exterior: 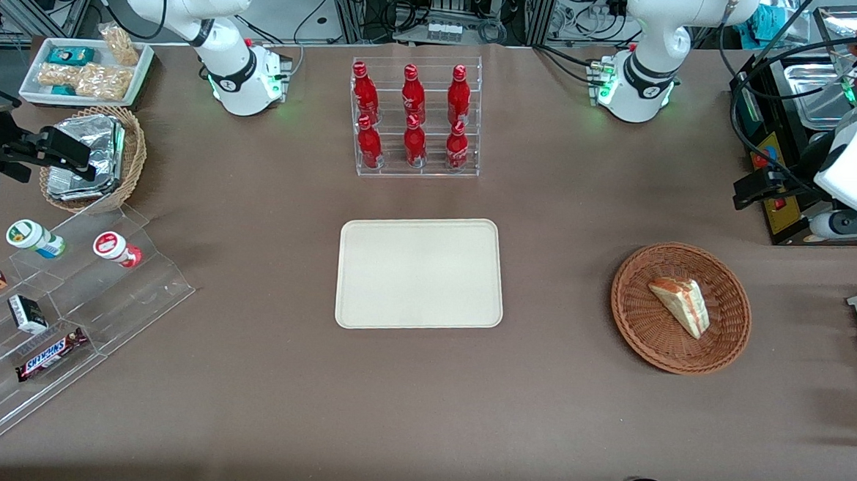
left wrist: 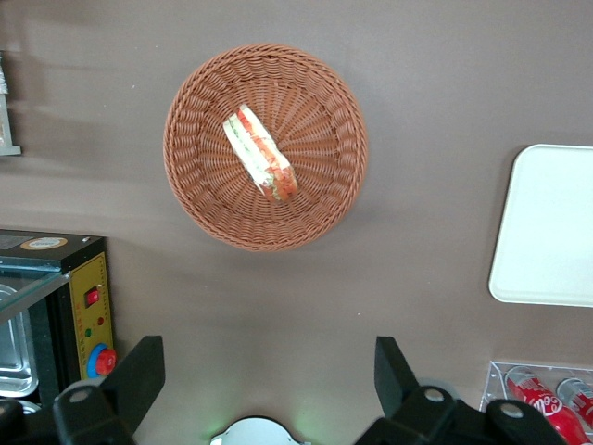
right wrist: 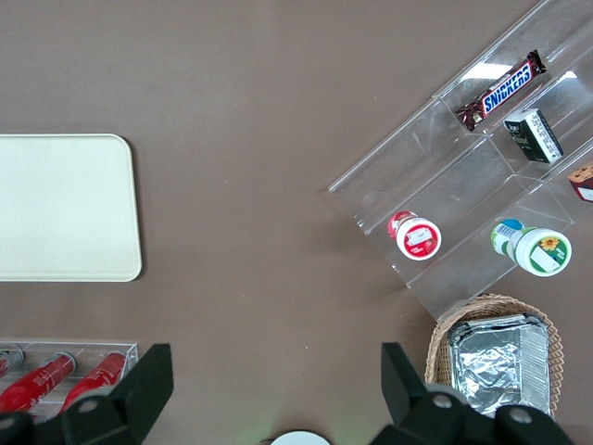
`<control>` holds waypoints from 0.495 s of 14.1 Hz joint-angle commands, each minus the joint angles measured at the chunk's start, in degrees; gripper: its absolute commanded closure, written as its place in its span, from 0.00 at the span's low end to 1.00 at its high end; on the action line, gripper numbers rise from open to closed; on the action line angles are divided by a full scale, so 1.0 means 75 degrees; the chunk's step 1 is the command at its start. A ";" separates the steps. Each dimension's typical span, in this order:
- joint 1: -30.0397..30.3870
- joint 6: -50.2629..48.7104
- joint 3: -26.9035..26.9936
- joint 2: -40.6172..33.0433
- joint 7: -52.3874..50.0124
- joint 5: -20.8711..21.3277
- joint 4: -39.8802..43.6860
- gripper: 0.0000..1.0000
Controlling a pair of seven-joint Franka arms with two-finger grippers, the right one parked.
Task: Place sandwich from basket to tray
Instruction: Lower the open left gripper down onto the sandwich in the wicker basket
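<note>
The sandwich [exterior: 682,305], a white bread wedge with red, orange and green layers, lies in the reddish-brown wicker basket [exterior: 629,324] toward the working arm's end of the table. The cream-beige tray [exterior: 419,273] lies flat and bare at the table's middle. My left gripper [exterior: 745,192] hangs high above the table, farther from the front camera than the basket. In the left wrist view the gripper [left wrist: 267,371] is open wide and holds nothing. The sandwich [left wrist: 261,155], the basket [left wrist: 199,204] and an edge of the tray [left wrist: 551,227] show there well below it.
A clear rack of red bottles [exterior: 414,119] stands farther back than the tray. A black oven sits under my arm. Toward the parked arm's end are a tan basket of foil packets [exterior: 95,157], a white snack tray [exterior: 85,68] and a clear stepped stand [exterior: 65,309].
</note>
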 commanded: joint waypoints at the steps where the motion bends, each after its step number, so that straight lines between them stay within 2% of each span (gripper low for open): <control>1: -0.0036 -0.0204 -0.0016 0.0096 0.0084 0.0153 -0.0061 0.00; 4: -0.0036 0.0040 -0.0017 0.0527 0.0002 0.0153 -0.0577 0.00; 6: -0.0001 0.1171 -0.0005 0.0880 0.0037 0.0292 -0.1290 0.00; 7: 0.0010 0.1875 0.0007 0.0928 0.0014 0.0549 -0.1793 0.00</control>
